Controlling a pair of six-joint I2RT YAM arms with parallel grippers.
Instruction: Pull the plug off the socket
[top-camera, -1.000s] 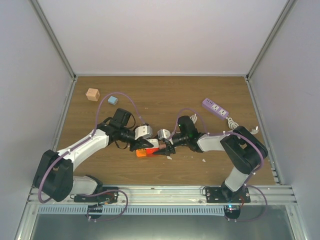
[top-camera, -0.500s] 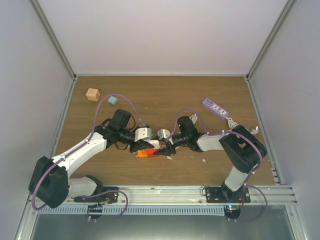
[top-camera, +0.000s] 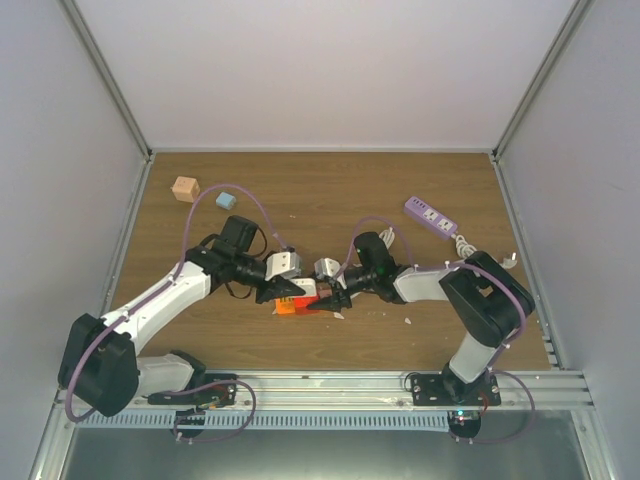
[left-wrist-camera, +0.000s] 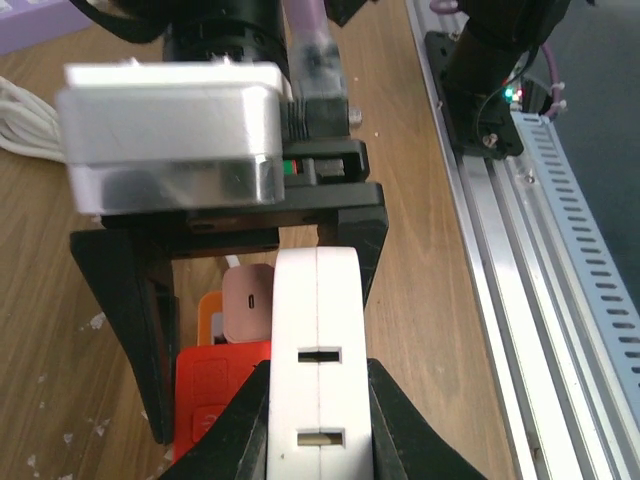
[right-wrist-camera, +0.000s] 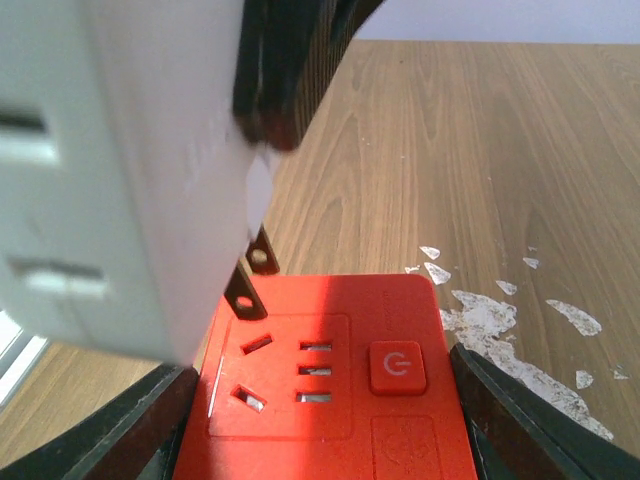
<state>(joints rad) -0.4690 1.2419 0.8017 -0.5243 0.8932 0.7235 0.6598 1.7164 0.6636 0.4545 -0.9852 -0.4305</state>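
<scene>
My left gripper (left-wrist-camera: 320, 405) is shut on the plug (left-wrist-camera: 320, 340), a white block with two slots in its face. In the right wrist view the plug (right-wrist-camera: 120, 180) hangs tilted with its two prongs (right-wrist-camera: 250, 285) out of the slots, just above the face of the socket (right-wrist-camera: 330, 400). My right gripper (right-wrist-camera: 322, 380) is shut on the red end of the socket, one finger on each long side. From above, the plug (top-camera: 303, 287) sits over the orange socket (top-camera: 290, 307), between the left gripper (top-camera: 285, 292) and the right gripper (top-camera: 327, 297).
A pale pinkish block (left-wrist-camera: 248, 303) stands on the socket's orange part. A purple power strip (top-camera: 432, 216) lies at the back right, with a tan cube (top-camera: 185, 188) and a light-blue cube (top-camera: 226, 200) at the back left. White flakes (top-camera: 407, 321) dot the wood.
The left wrist has hardly moved, with the plug in it. The right arm and the socket have stayed put.
</scene>
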